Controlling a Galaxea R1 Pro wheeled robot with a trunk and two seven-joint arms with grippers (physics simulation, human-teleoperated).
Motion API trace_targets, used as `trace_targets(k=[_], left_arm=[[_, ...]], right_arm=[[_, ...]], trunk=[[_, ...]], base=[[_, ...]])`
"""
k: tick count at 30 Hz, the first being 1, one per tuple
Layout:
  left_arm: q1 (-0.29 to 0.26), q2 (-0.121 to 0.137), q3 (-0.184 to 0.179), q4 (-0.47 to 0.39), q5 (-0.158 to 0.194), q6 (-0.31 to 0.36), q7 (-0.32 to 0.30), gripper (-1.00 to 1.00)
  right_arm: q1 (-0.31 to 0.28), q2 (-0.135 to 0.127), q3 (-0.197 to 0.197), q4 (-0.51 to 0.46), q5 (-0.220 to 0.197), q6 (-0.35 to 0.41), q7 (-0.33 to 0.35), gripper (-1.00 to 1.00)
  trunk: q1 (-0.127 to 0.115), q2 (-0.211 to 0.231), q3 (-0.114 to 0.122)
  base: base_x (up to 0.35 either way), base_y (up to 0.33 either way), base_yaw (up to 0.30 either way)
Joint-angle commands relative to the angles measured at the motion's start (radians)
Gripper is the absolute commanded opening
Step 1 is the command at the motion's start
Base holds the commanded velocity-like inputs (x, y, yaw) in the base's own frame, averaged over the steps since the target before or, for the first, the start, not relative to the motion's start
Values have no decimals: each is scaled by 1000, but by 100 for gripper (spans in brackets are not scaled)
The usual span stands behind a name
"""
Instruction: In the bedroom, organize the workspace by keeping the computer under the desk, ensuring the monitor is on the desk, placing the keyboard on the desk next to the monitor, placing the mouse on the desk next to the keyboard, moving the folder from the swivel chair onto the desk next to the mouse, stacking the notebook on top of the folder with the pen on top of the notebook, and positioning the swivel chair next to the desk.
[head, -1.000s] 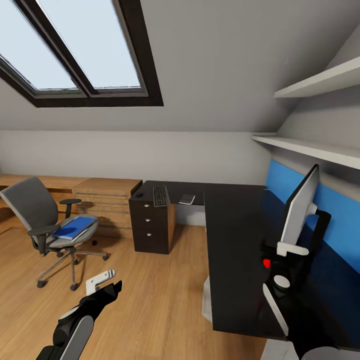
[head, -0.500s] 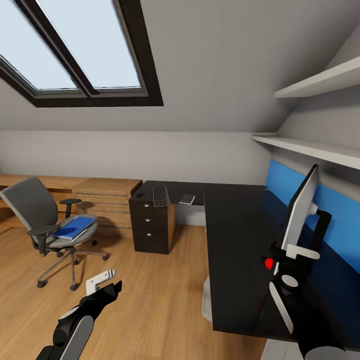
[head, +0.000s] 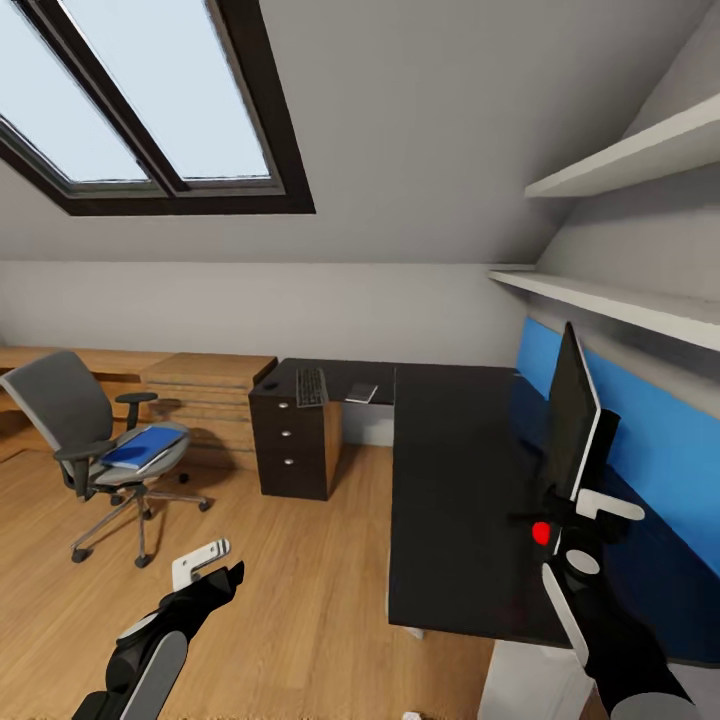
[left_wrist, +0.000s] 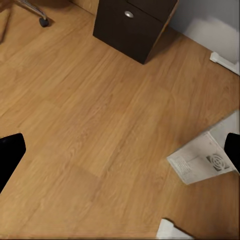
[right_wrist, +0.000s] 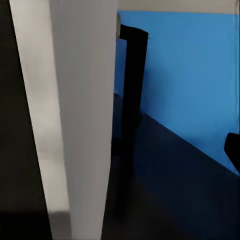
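Note:
The monitor stands on the right wing of the black desk, its black front turned towards me and a red dot at its lower corner. My right gripper is open at that corner, and the monitor's grey edge stands between its fingers. The keyboard, a small dark mouse and a flat pale notebook-like item lie on the far wing. The blue folder rests on the swivel chair at the left. My left gripper hangs open over the floor.
A white box with a round vent, seemingly the computer, lies on the wood floor near a white desk leg. The dark drawer unit stands under the far wing. Light-wood cabinets line the back wall. Shelves hang above the desk.
The whole view has shifted with the robot. The monitor has turned from showing its grey back to showing its black front. My right gripper has shifted a little right along its lower corner.

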Motion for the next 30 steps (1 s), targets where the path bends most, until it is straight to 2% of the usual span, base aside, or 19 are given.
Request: trace_targets(k=[1,8,20,30], left_arm=[[-1,1,-2,-2,10,1,10,100],[-1,1,-2,-2,11,1,10,100],[-1,1,-2,-2,12,1,10,100],[-1,1,-2,-2,13,1,10,100]], right_arm=[[-1,-1,2,-1,-6,2,-4,100],[-1,-1,1,-1,-6,2,-3,100],[-1,-1,3,-1,-6,1,-1,100],[-1,1,7,-1,-6,0,3,100]], trunk=[[0,-1,-1],[0,-1,-1],[0,-1,-1],[0,-1,-1]], base=[[-214,-262,0],[-160,-289,0],[-61,-226,0],[-19,-122,0]])
